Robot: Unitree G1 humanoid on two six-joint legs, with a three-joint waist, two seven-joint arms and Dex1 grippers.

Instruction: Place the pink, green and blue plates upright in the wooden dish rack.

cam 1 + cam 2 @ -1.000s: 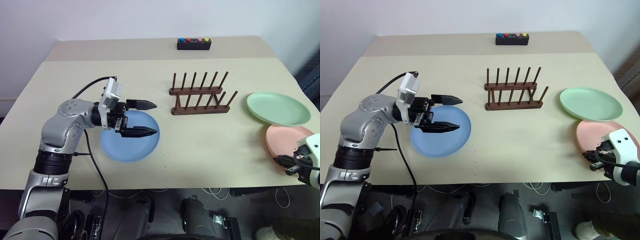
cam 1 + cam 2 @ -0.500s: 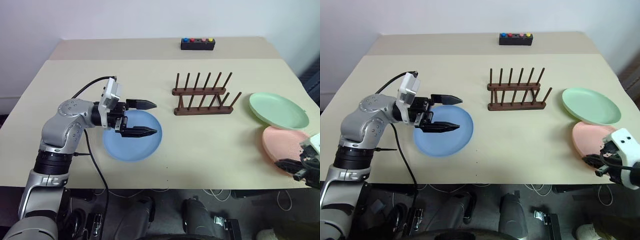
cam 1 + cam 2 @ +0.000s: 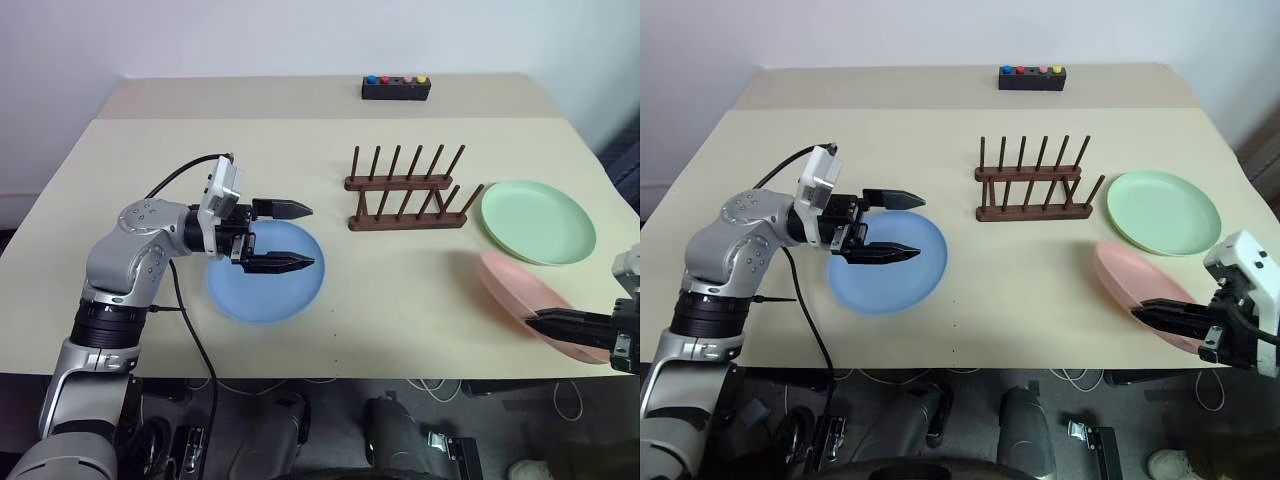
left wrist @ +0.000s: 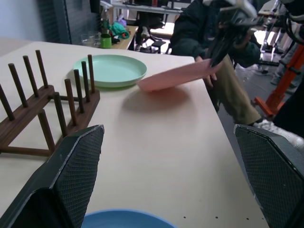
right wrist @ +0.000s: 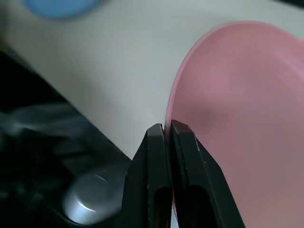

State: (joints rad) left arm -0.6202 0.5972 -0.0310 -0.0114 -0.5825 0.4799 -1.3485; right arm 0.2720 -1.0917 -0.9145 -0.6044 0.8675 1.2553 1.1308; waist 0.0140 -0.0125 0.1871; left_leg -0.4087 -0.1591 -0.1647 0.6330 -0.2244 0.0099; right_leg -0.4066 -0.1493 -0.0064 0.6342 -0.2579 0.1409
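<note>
My right gripper (image 3: 545,322) is shut on the near rim of the pink plate (image 3: 515,295). It holds the plate tilted above the table's front right, far edge lower. In the right wrist view the fingers (image 5: 159,142) pinch the pink plate (image 5: 247,95) at its rim. The green plate (image 3: 538,220) lies flat just behind it. The wooden dish rack (image 3: 405,190) stands with nothing in it at mid table. My left gripper (image 3: 312,237) hovers open and level over the blue plate (image 3: 265,295), which lies flat at front left.
A black box with coloured buttons (image 3: 395,88) sits at the table's far edge. In the left wrist view a person (image 4: 223,71) sits beyond the table's right edge, near the raised pink plate (image 4: 175,76). Bare table lies between the rack and the front edge.
My right gripper has risen and swung left, lifting the pink plate off the table and tilting it. The green plate now shows whole. The left arm has kept still.
</note>
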